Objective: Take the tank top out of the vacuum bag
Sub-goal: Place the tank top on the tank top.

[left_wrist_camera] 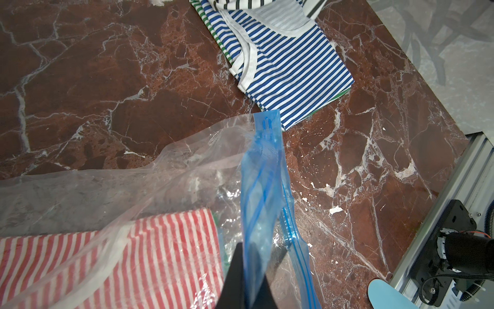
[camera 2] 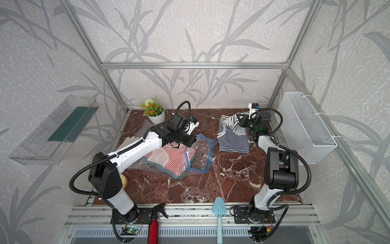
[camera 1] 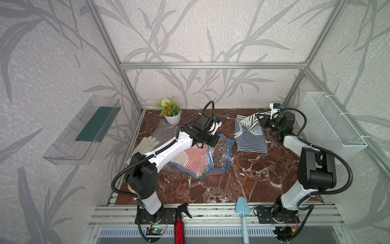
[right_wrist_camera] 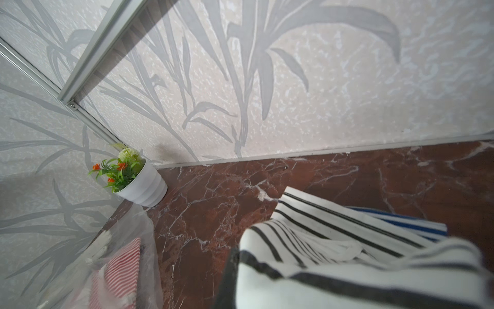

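Left jaws pinching vacuum bag (left_wrist_camera: 263,171), right jaws gripping black-striped tank top (right_wrist_camera: 347,256)

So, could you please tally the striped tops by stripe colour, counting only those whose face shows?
Red-striped top: 1, inside the vacuum bag
Blue-striped top: 1, on the table
Black-striped top: 1, in the right fingers
Total: 3

Nothing written could be read in any view: no text, label, brand, number or sign. A few small darker-blue marks stood on the zip strip of the vacuum bag (left_wrist_camera: 263,166), mid-frame in the left wrist view, too blurred to make out.
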Available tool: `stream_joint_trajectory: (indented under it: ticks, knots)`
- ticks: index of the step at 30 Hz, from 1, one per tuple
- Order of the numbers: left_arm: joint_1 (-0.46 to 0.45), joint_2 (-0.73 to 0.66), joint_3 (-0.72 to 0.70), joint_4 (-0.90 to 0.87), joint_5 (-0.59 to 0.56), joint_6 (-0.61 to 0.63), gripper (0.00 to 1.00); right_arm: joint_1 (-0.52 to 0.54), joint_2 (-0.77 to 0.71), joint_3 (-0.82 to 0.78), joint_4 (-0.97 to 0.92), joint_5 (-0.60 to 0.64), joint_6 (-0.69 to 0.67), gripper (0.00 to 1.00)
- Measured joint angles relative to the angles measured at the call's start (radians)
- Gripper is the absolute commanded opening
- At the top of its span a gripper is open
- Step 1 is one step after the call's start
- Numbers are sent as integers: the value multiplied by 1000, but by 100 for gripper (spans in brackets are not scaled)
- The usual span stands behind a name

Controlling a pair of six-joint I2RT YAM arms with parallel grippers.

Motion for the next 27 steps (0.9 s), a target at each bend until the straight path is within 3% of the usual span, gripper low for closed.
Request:
stream_joint_trajectory:
  ticks: [8,13,18,27]
  knots:
    - [-10,-25,0,-4,0,0,0,0,-103,-60,-204,117,92,0]
    - [-19,-34,0,-6,-1,0,0,0,-48,-56,-352,108,224,2]
    - [-27,-36,0,-11,-2,1,0,0,-1,-118,-359,79,362,2]
    - [-43,-74,0,-11,-10,1,0,-6,-114,-228,-437,150,427,27]
